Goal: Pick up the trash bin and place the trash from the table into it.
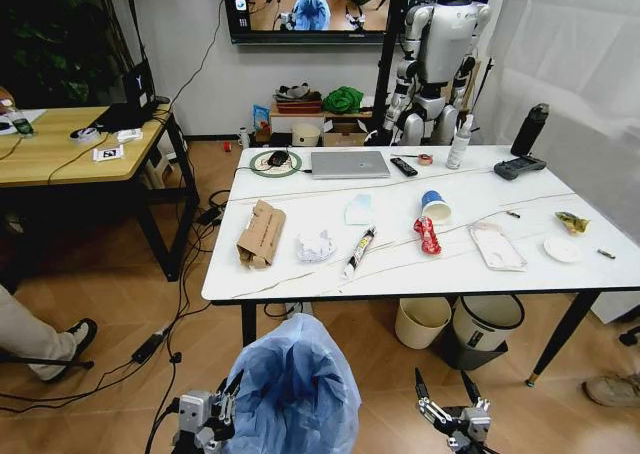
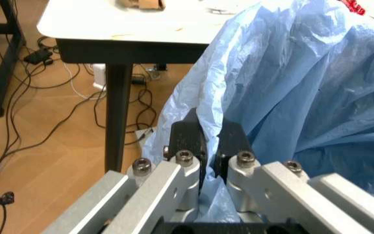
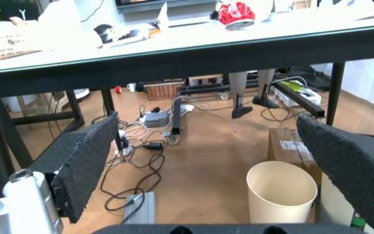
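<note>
under table [image 1: 300,279]: cream bin [image 1: 422,322]; left gripper [image 2: 208,139] pinches trash bin [image 1: 297,389] bag; right gripper [image 1: 445,389] spread.

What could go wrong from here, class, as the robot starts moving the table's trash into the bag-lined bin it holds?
1. The left tool pinches only the thin blue bag of the trash bin, so the bag may tear or slip.
2. The bin sits low, in front of the table edge; trash such as the cardboard box could miss it.
3. The open right tool hangs below the tabletop and might bump its edge when rising.
</note>
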